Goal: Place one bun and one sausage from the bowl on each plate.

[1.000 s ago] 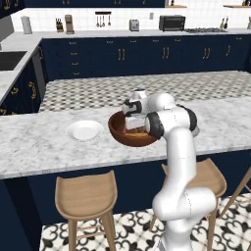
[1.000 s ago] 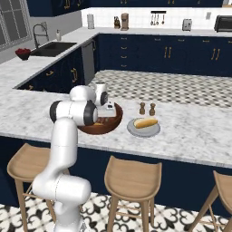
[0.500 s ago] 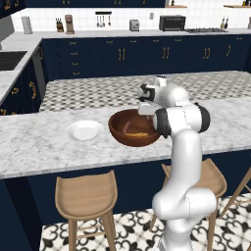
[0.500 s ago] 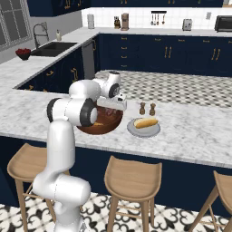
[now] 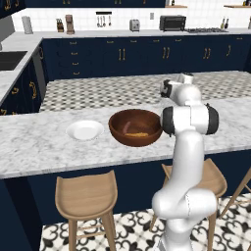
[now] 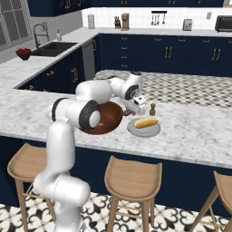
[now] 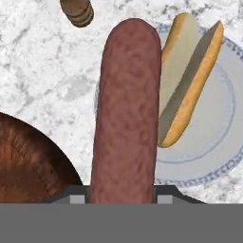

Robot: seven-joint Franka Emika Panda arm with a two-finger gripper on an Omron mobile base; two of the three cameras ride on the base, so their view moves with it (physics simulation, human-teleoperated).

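The gripper [image 7: 122, 201] is closed on a reddish-brown sausage [image 7: 126, 114], the two dark fingertips [image 7: 73, 195] pressed against its near end so that the sausage runs lengthwise away from the hand. It hangs in the air just past the rim of the wooden bowl [image 7: 28, 159], above the bare strip of marble counter [image 7: 42, 71] that separates the bowl from the grey plate [image 7: 216, 142]; its far half crosses over the plate's near edge. On that plate lies a split bun [image 7: 187, 80], set roughly across the middle. From the right base view the hand [image 6: 137, 105] sits between the bowl [image 6: 105, 118] and the grey plate [image 6: 144, 128], the bun [image 6: 146, 122] lying across the plate's middle. A small brown wooden shaker [image 6: 152, 109] stands on the counter just behind the plate, close to the hand's far side; in the hand view the shaker [image 7: 77, 12] is apart from the sausage tip. In the left base view the bowl [image 5: 135, 127] stands near the front edge of the counter with what looks like a bun [image 5: 138, 134] and a sausage [image 5: 128, 128] inside it, and a white plate [image 5: 85, 130] lies just beside the bowl on the side away from the arm, bare. Beyond that plate the marble runs open, and wooden stools [image 5: 86, 196] stand under the front overhang.
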